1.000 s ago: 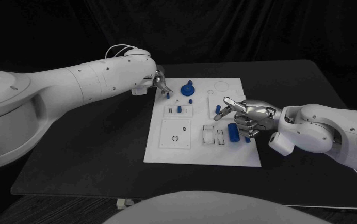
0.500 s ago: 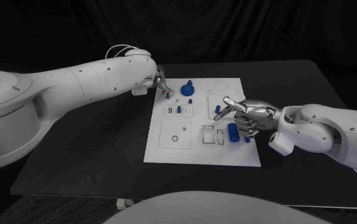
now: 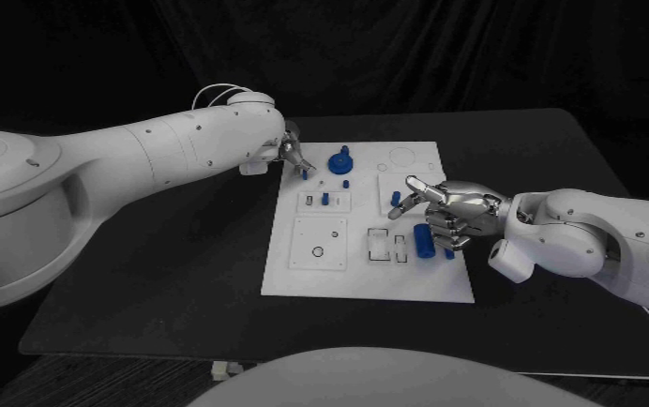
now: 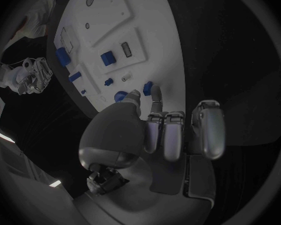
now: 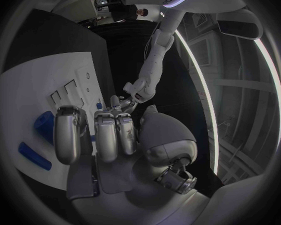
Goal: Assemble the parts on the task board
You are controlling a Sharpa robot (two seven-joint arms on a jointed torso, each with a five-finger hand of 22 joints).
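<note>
A: Left side first. Where is the left hand?

B: At the task board's far-left corner, about 11 o'clock from the board's centre. In the left wrist view its fingers curl in, with two tips meeting at a small blue part by the board edge. Whether that part is actually pinched, I cannot tell.

A: Board contents?

B: White plate on the black surface. A blue knob-shaped part sits at 12 o'clock. Small blue pegs stand just below it, in the middle band. A longer blue cylinder lies at about 4 o'clock, just beside the right hand.

A: Right hand?

B: Over the board's right edge, 3 o'clock. One finger and the thumb extended toward the board's centre, the remaining fingers folded to the palm. A blue peg is on the board well below the extended fingertip, not touched. The right wrist view shows nothing enclosed in the palm.
</note>
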